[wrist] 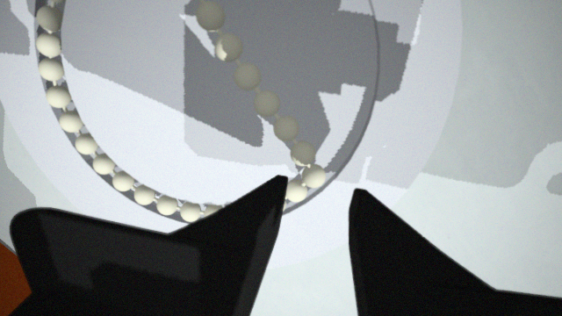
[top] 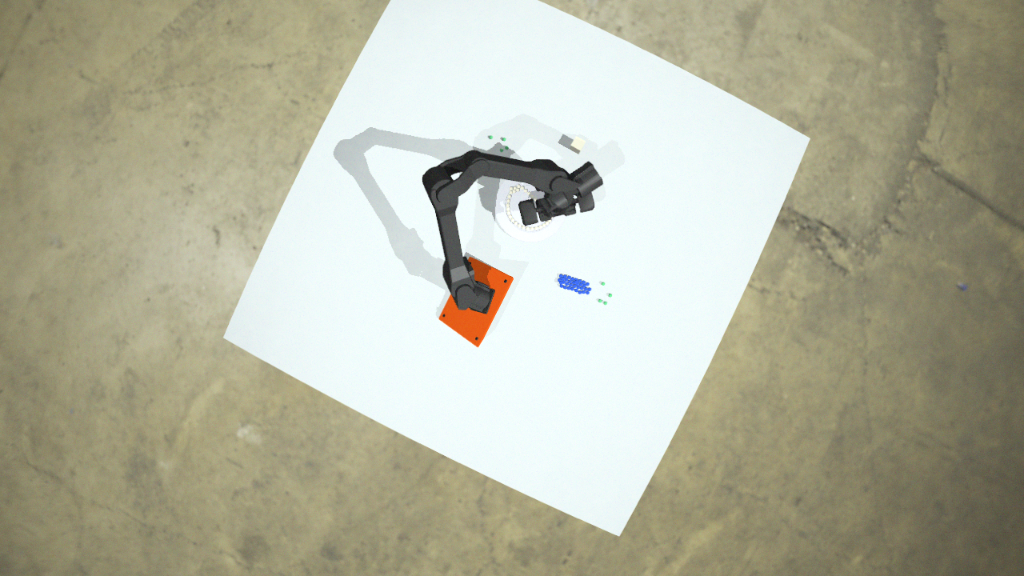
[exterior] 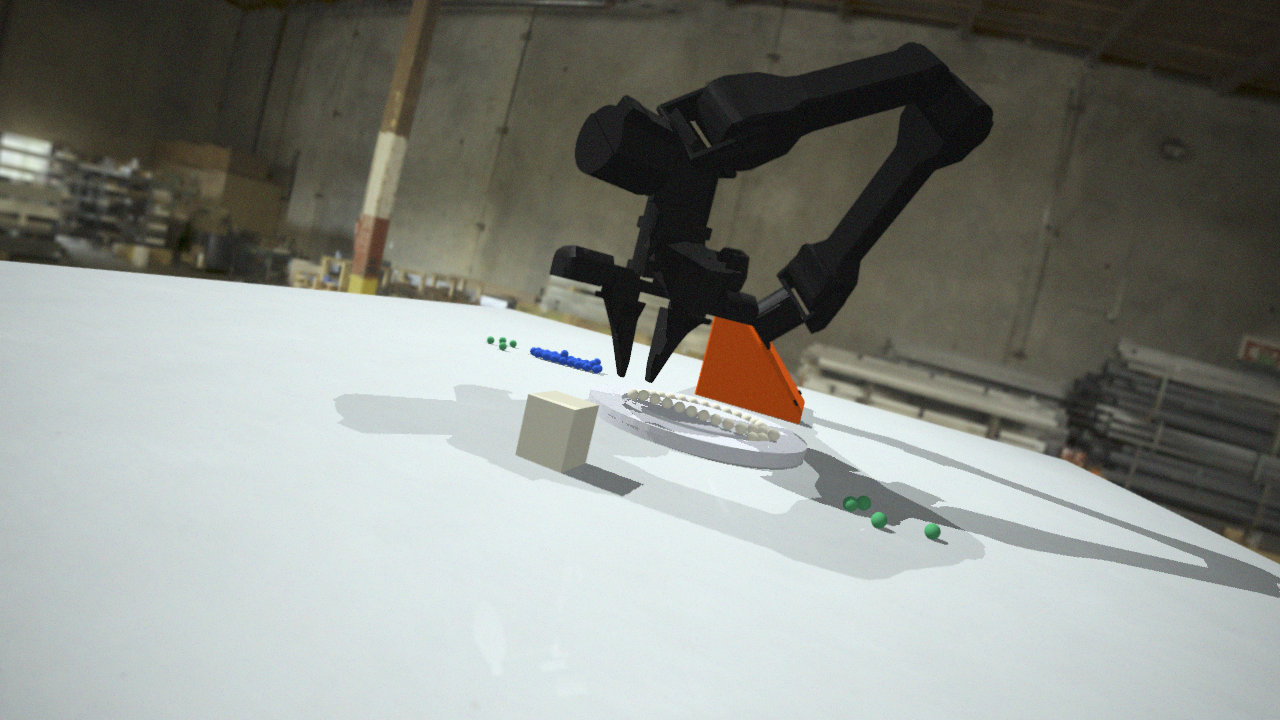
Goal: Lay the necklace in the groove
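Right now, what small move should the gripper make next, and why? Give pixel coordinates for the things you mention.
I would probably lower the open gripper (top: pixel 556 206) (exterior: pixel 635 377) (wrist: pixel 319 192) around the nearest inward-turning beads of the pearl necklace (top: pixel 510 207) (exterior: pixel 702 414) (wrist: pixel 266 104): its fingertips hang above, and that strand cuts across the middle, leaving the groove (wrist: pixel 368 105) bare on one side.

Readable text: none, folks, I can't make out a single word or number from my seat.
Red-and-white sign (exterior: pixel 1260 350): out at three o'clock in my exterior view, just above the stacked metal lengths (exterior: pixel 1163 380), its face too blurred for me to read.
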Tool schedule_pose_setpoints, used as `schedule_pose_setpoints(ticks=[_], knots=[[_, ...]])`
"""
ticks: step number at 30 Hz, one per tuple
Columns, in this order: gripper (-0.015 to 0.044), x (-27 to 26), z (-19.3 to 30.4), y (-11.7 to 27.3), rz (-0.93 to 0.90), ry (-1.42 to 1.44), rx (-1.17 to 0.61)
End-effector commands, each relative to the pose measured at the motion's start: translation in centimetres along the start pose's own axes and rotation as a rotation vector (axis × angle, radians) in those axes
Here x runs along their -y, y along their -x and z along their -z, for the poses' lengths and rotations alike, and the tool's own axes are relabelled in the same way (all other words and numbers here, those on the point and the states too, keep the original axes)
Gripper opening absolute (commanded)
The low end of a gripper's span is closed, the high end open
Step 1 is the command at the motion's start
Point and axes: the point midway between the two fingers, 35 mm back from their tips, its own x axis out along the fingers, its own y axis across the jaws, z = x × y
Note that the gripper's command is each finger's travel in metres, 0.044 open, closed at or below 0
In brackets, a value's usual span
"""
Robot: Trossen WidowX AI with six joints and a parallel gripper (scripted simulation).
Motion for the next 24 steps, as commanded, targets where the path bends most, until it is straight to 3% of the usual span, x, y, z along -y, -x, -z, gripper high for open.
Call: schedule_pose_setpoints(ticks=[1, 9, 14, 24], knots=[[0.0120, -0.16, 0.04, -0.82, -0.006, -0.006, 0.004], [0.0120, -0.24, 0.07, -1.53, -0.008, -0.008, 0.004], [0.0000, -0.15, 0.06, -1.25, -0.005, -0.004, -0.001], [0.0000, -0.15, 0.06, -1.25, -0.005, -0.004, -0.001]])
